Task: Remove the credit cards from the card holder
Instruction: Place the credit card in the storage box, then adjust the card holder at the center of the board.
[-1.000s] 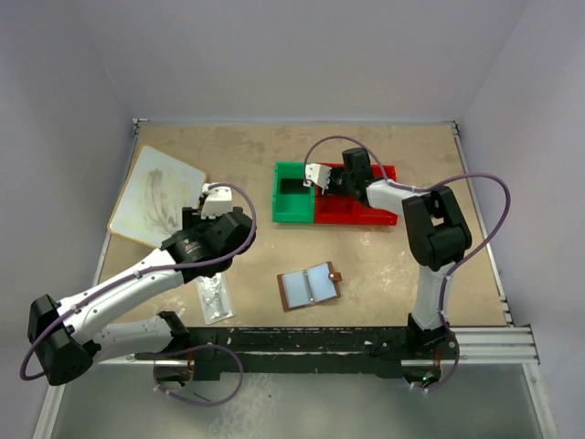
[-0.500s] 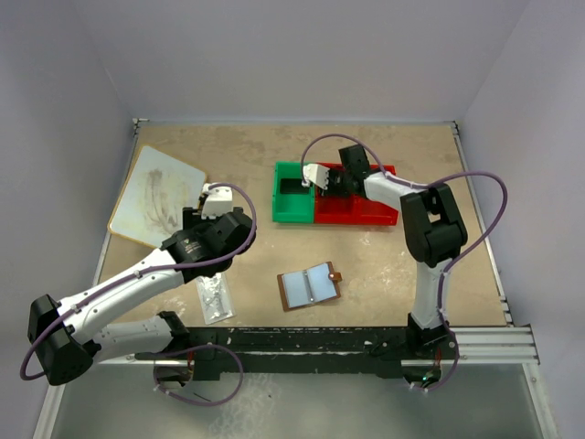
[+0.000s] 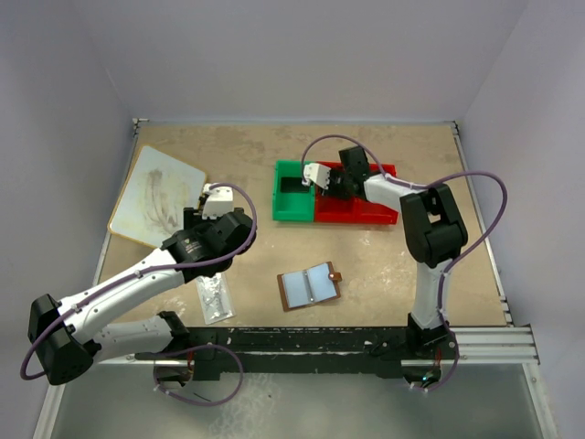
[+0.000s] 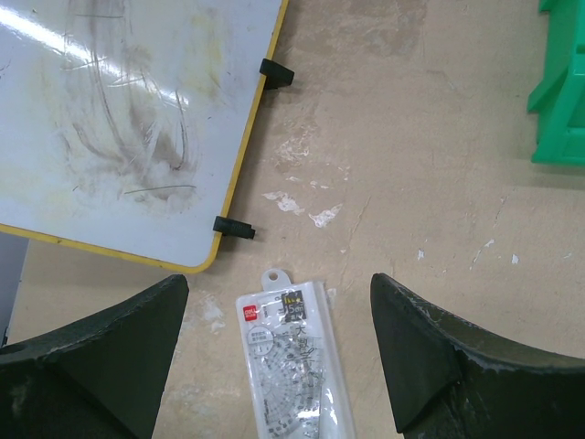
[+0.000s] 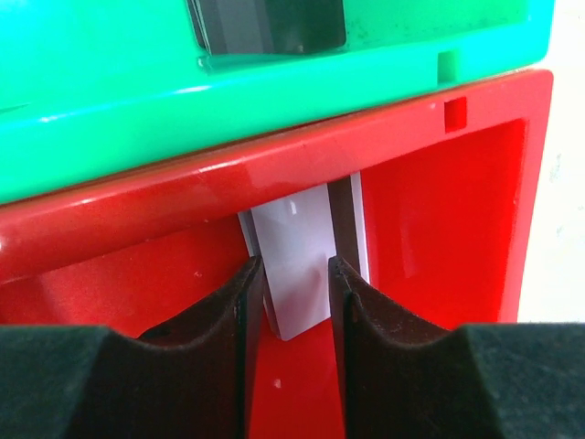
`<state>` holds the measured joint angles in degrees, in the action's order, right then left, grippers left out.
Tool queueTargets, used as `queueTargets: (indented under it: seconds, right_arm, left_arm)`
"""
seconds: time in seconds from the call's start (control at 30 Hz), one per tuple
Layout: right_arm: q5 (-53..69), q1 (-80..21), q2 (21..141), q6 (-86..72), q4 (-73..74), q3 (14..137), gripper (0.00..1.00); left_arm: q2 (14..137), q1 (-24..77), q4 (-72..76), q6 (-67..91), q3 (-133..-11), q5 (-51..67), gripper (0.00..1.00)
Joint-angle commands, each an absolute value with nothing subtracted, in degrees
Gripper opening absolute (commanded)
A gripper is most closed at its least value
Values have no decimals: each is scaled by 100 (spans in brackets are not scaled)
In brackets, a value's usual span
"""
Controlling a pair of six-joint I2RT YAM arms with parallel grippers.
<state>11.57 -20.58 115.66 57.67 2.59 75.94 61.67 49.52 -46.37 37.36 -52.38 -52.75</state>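
Note:
The card holder (image 3: 309, 285), a brown wallet, lies open on the table near the front middle with its bluish-grey pockets facing up. My right gripper (image 5: 295, 274) reaches into the red bin (image 5: 439, 229), its jaws a narrow gap apart. A silvery grey credit card (image 5: 297, 256) with a dark stripe lies in the bin beyond the fingertips and does not look gripped. The golden tan card is not clearly in view. My left gripper (image 4: 279, 293) is open and empty above a clear packet (image 4: 292, 366).
A green bin (image 3: 292, 194) stands against the red bin's (image 3: 366, 212) left side, with something dark inside (image 5: 265, 23). A yellow-edged whiteboard (image 3: 157, 194) lies at the far left. The speckled packet (image 3: 214, 298) lies left of the wallet.
My right wrist has shifted slightly over the red bin. The left arm, the wallet and the packet have not moved.

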Motion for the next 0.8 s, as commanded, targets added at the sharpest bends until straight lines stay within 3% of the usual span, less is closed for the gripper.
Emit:
queueTargets:
  seconds: [0.0, 0.53, 0.77]
  right_arm:
    - [622, -2039, 11227, 5501, -268, 7457, 38]
    - [1327, -2039, 10730, 5099, -193, 7325, 45]
    - [1255, -2036, 9266, 3670, -2157, 6313, 49]
  left_arm:
    - [6163, 4935, -4570, 3744, -5387, -5326, 78]
    - [6245, 4939, -4572, 3762, -5381, -5266, 78]
    - [5988, 4939, -4567, 3791, -5378, -5331, 78]
